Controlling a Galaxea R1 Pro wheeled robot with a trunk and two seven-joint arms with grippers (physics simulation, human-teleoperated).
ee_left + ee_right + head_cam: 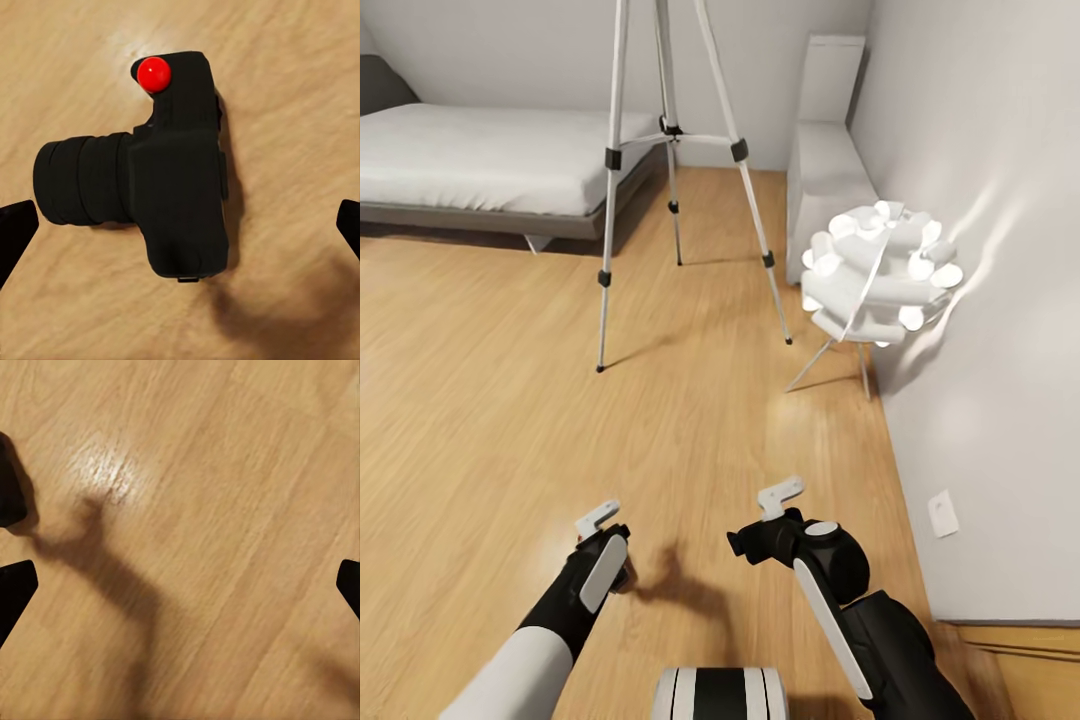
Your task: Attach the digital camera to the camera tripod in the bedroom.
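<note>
The digital camera [176, 187] lies on the wood floor, matte black, with its lens barrel to one side and a red dot [154, 73] near one end. My left gripper [181, 227] hangs open right above it, one fingertip [15, 229] on each side and both well clear of the body. My right gripper [180, 583] is open over bare floor beside it, holding nothing. The camera tripod [668, 135] stands ahead on three silver legs with black joints; its head is cut off by the head view's top edge. Both arms, left [595, 575] and right [825, 565], point down at the floor.
A low white bed [480, 160] lies at the back left, just behind the tripod. A glowing white floor lamp [880, 270] stands by the right wall [980, 300], with a white cabinet [825, 170] behind it. Open floor [690, 430] stretches between my arms and the tripod.
</note>
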